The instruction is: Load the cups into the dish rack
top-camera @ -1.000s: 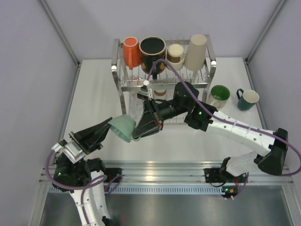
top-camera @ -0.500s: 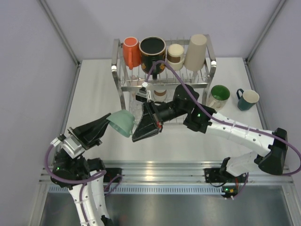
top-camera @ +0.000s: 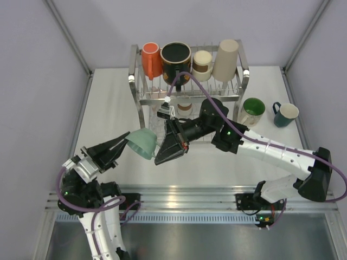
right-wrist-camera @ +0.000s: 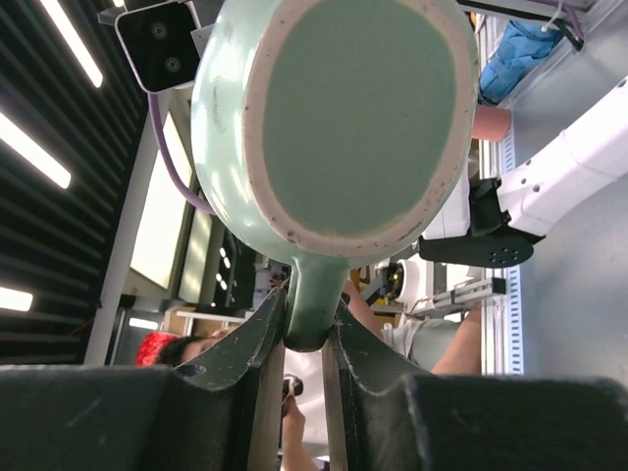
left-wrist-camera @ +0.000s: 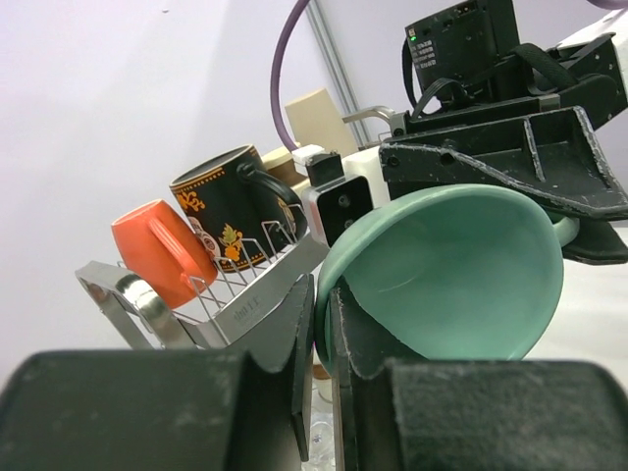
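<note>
A mint-green cup (top-camera: 142, 143) hangs in the air in front of the dish rack (top-camera: 133, 81). My left gripper (top-camera: 127, 142) is shut on its rim, one finger inside the bowl, as the left wrist view (left-wrist-camera: 322, 314) shows with the cup (left-wrist-camera: 451, 265). My right gripper (top-camera: 158, 158) is shut on the cup's handle (right-wrist-camera: 312, 304), below the cup's base (right-wrist-camera: 358, 118). On the rack's top tier sit an orange cup (top-camera: 150, 58), a black patterned mug (top-camera: 175, 58), a brown-cream paper cup (top-camera: 202, 64) and a tall beige cup (top-camera: 226, 59).
A green cup (top-camera: 252, 110) and a teal mug (top-camera: 285, 114) stand on the table to the right of the rack. A clear cup (top-camera: 157, 122) and a brown one (top-camera: 184, 106) sit in the rack's lower tier. The right arm stretches across the table's middle.
The cup and both grippers have shifted only slightly, first a little up and left, then back right. Both grips stay as they were.
</note>
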### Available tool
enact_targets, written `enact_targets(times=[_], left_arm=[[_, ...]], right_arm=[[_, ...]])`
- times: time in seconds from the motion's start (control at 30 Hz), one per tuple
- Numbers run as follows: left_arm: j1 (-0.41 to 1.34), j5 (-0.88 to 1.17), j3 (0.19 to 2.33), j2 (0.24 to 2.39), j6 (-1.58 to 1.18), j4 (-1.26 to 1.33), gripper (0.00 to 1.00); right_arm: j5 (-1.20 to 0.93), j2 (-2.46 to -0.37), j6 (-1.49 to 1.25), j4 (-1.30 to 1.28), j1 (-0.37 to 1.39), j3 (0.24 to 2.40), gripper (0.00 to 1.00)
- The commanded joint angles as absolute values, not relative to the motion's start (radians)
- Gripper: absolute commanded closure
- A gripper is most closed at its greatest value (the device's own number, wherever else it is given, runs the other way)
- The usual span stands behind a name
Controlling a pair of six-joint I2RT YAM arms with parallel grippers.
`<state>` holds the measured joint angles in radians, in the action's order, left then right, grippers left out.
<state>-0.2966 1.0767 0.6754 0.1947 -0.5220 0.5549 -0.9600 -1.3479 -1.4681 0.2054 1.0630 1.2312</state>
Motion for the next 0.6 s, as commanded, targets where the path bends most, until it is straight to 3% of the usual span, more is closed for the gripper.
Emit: enact_targets(times=[0.0, 0.13, 0.33, 0.57], left_arm=[[-0.285, 1.074, 0.724, 0.212, -0.558, 0.606, 1.00], [-0.284, 1.083, 0.733, 0.215, -0.558, 0.606, 1.00], [-0.269, 1.088, 0.733, 0.221, -0.554, 0.615, 1.00], [-0.206, 1.071, 0.723, 0.238, -0.560, 0.661, 1.00]], right_arm=[[-0.953, -1.335, -1.405, 0.193, 1.028, 1.272, 0.80], [-0.953, -1.342, -1.384, 0.166, 1.006, 1.290, 0.72], [-0.966, -1.347, -1.365, 0.121, 1.005, 1.307, 0.69], [-0.977, -1.364, -1.380, 0.150, 1.003, 1.307, 0.76]])
